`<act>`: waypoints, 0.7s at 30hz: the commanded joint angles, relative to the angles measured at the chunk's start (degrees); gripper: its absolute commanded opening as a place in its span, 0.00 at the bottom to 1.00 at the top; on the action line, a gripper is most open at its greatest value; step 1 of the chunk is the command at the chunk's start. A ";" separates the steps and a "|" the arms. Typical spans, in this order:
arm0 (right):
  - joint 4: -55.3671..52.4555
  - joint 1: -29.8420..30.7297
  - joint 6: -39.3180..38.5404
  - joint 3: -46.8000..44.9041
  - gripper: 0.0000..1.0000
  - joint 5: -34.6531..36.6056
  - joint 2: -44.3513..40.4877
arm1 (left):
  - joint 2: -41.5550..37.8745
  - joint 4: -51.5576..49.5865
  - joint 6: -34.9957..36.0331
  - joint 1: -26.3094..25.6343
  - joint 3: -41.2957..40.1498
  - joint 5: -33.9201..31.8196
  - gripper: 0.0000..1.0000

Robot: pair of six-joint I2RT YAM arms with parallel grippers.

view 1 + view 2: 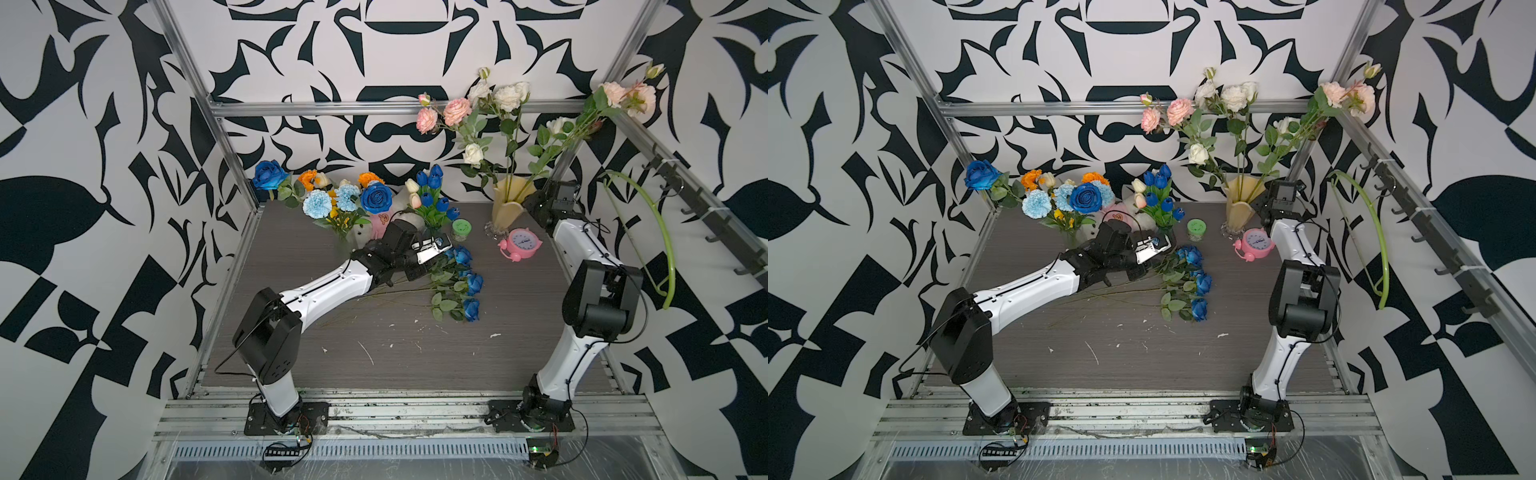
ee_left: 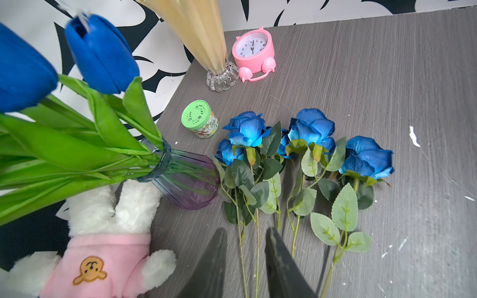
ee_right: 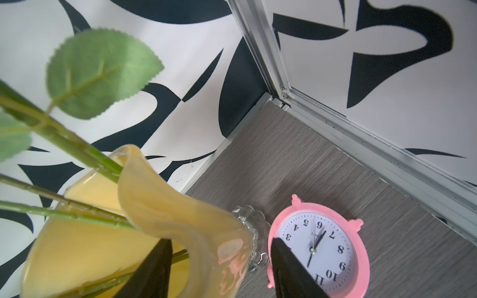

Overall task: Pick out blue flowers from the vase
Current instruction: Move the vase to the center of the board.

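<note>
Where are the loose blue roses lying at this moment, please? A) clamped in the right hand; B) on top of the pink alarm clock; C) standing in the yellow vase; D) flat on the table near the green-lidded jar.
D: the loose blue roses lie flat on the grey table, their heads beside the green-lidded jar and clear of every vase.

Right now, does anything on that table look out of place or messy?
White flecks litter the bare tabletop near the laid-out blue roses, like chipped debris. A plush toy lies flat beside the tulip vase.
</note>
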 commanded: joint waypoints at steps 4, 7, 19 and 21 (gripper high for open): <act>3.69 -0.35 -3.72 -4.92 0.72 -0.28 -2.74 | -0.63 0.27 -0.67 0.19 0.50 -0.13 0.35; 6.09 -0.38 -4.04 -6.81 0.74 0.77 -4.34 | -0.88 0.37 -0.65 0.19 0.24 -0.37 0.35; 13.75 -0.53 -3.28 -8.04 0.78 -3.13 -4.11 | -1.43 0.37 -0.64 0.19 -0.43 -0.74 0.37; 14.77 -0.64 -2.92 -7.88 0.78 -3.59 -3.42 | -1.47 0.37 -0.91 0.19 -0.43 -0.74 0.36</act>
